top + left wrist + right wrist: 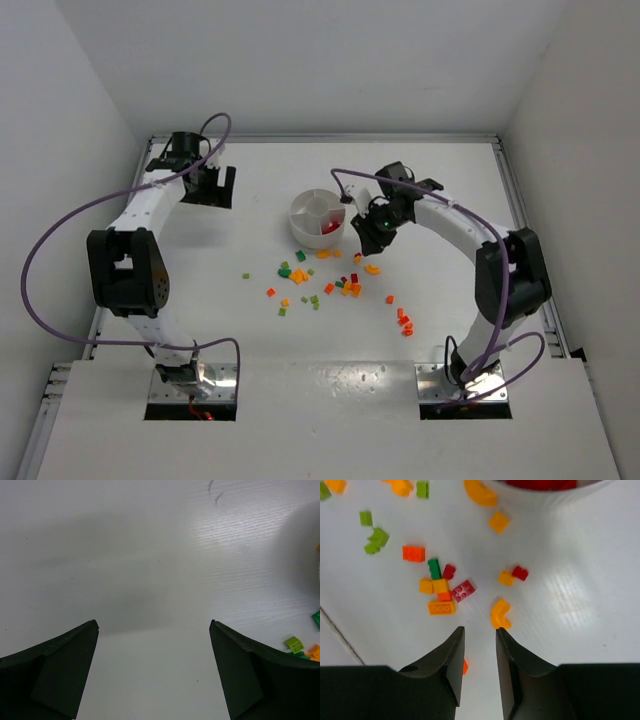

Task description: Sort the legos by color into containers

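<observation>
Table is plain white, same as the dish, which has a heap of red bricks in one section. The loose legos are a mix of red, orange, yellow-orange and two greens. Up close there's a curved yellow-orange one, a dark red studded one, a dark green brick, a bright orange brick and some lime green bits. Arms are white with black joints, cables are purple. Left gripper and right gripper are both matte black.
</observation>
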### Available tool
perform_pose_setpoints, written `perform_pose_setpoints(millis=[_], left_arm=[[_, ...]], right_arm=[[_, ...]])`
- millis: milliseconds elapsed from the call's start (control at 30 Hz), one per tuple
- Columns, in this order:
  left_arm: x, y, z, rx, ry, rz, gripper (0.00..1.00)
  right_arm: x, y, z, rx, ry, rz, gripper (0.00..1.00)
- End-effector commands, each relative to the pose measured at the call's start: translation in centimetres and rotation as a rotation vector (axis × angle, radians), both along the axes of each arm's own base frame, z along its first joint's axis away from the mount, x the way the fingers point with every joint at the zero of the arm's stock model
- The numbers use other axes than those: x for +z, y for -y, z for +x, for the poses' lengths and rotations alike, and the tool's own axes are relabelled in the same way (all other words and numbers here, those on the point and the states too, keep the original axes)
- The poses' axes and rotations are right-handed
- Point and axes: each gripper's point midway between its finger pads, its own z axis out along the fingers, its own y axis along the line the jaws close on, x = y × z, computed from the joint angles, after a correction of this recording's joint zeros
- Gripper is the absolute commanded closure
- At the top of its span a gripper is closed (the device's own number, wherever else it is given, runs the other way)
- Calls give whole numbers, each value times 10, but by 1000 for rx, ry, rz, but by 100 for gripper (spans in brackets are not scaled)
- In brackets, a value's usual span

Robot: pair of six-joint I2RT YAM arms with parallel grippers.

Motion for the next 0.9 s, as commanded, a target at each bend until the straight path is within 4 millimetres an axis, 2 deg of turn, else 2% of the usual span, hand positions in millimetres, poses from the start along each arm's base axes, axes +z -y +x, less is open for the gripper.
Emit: perform_pose_setpoints(millis=[0,100,133,200,233,433,600,667,733,767,800,833,867], left_arm=[[12,-6,5,46,43,-9,0],[15,-8,5,58,52,-22,0],[11,-8,2,65,41,-27,0],[12,-13,1,90,48,-23,0],[16,-20,1,119,58,-21,0],[20,-37,-3,216,86,0,0],[16,-43,-6,233,76,9,0],[16,-43,-6,233,76,9,0],[19,-43,-6,233,85,9,0],[21,-47,-5,242,94,9,0],[17,-49,-7,249,85,18,0],[17,-49,-7,249,85,18,0],[21,-49,-7,249,94,17,0]], right_arm=[[-17,3,-26,81,-23,-45,69],[-21,0,-26,29,-68,-59,69],[-31,2,-26,4,-112,-82,70],[-32,-4,-21,-54,-143,-97,71],[-39,-4,-22,-71,-177,-108,71],[-50,-10,-28,-190,-224,-146,67],[-54,-20,-27,-223,-207,-140,66],[-56,-21,-21,-287,-175,-141,64],[-53,-19,-21,-343,-147,-142,64],[-51,-25,-16,-354,-113,-117,64],[-56,-21,-21,-369,-101,-130,64],[-43,-28,-11,-383,-41,-66,64],[-50,-22,-18,-398,-35,-67,62]])
